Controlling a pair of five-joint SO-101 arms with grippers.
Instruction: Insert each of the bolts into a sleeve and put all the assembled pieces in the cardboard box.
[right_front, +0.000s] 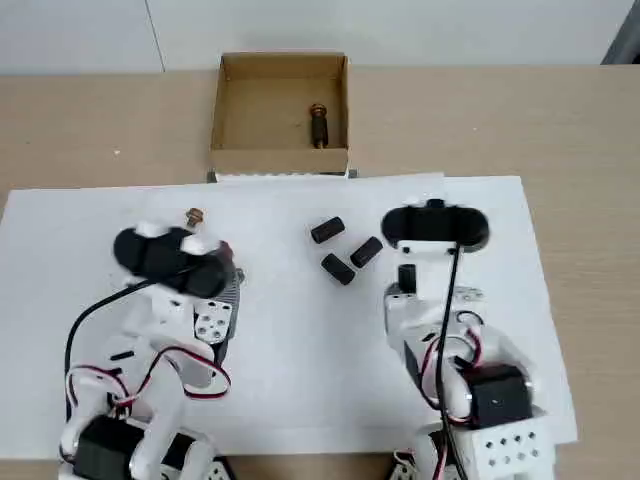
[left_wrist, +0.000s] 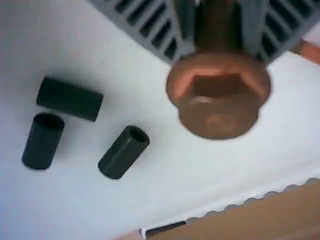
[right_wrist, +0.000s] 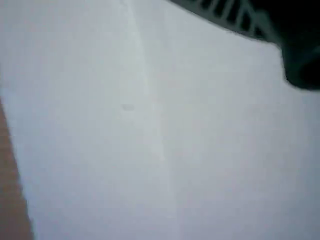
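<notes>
Three sleeves (right_front: 337, 268) lay loose on the white paper (right_front: 280, 340), on the arms' side of the cardboard box (right_front: 232, 110), which held one assembled piece (right_front: 318, 125). The left end effector (left_wrist: 219, 30) gripped a bolt (left_wrist: 218, 95) by its shank, head outward, short of the box's left front corner. Doing this step well likely meant lining the shank up with one sleeve's bore before pushing. The left wrist view revealed the hollow sleeve ends; the high view gave the box's contents. Whether the right end effector (right_front: 430, 240) was open or closed could not be told.
</notes>
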